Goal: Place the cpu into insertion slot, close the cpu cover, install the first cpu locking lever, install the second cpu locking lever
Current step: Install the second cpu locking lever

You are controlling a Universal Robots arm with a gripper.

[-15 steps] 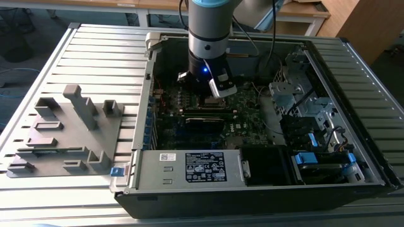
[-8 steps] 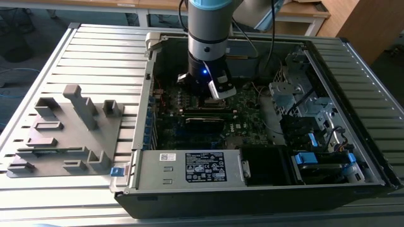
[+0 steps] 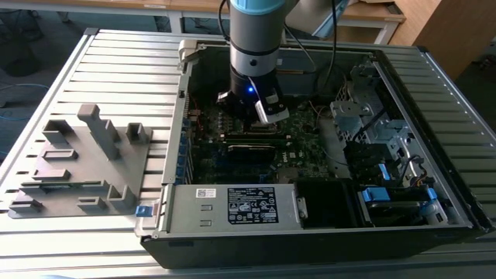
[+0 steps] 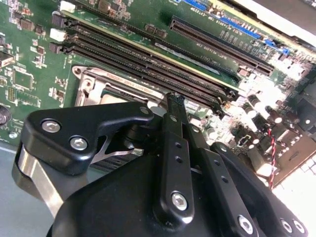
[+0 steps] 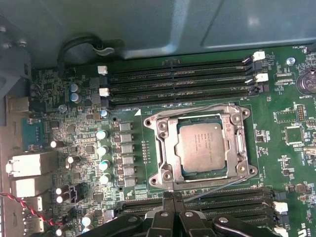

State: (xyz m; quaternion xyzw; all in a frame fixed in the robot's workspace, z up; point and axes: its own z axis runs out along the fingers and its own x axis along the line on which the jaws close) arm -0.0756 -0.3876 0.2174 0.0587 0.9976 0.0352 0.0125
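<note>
open computer case (image 3: 434, 192); cpu (image 5: 201, 146) seated under cpu cover (image 5: 168, 148), gripper (image 5: 173, 216) cut off.

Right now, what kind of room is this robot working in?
Probably a lab or workshop. An open computer case lies on a slatted metal table, a grey parts holder sits beside it, and wooden desks stand behind.

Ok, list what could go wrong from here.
1. The gripper sits tight between the cover and the memory slots; a sideways slip could scrape either.
2. The wire lever beside it looks unlatched, so the cover might lift off the cpu.
</note>
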